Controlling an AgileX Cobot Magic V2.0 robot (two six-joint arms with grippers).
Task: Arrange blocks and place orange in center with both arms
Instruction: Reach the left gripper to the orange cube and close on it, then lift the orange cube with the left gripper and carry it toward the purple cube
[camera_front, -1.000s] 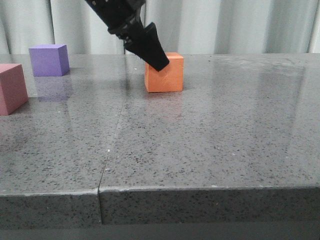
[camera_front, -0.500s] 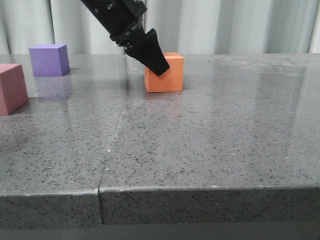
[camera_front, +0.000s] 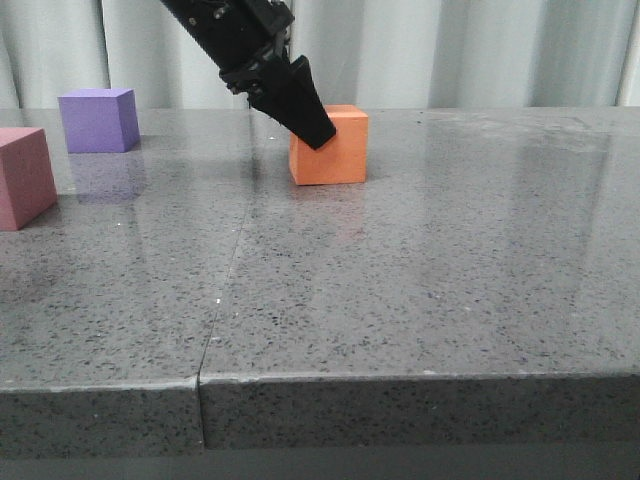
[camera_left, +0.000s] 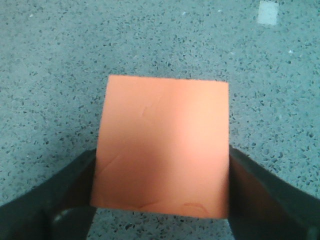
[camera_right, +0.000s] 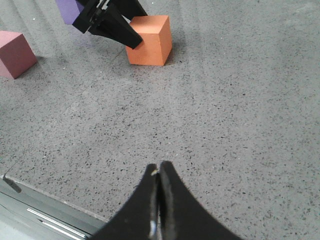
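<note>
Left jaws straddle the matte orange cube (camera_left: 162, 147) unclamped; right jaws pressed together.

The orange cube (camera_left: 162, 147) sits on the speckled grey worktop (camera_left: 50, 60) and fills the middle of the view. The left gripper (camera_left: 161, 200) straddles it, one black finger (camera_left: 60, 192) against each side face. A pale patch (camera_left: 268, 12) marks the worktop beyond.

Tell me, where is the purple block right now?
In the front view the purple block sits at the table's far left, just behind the pink block and well left of the orange block.
</note>
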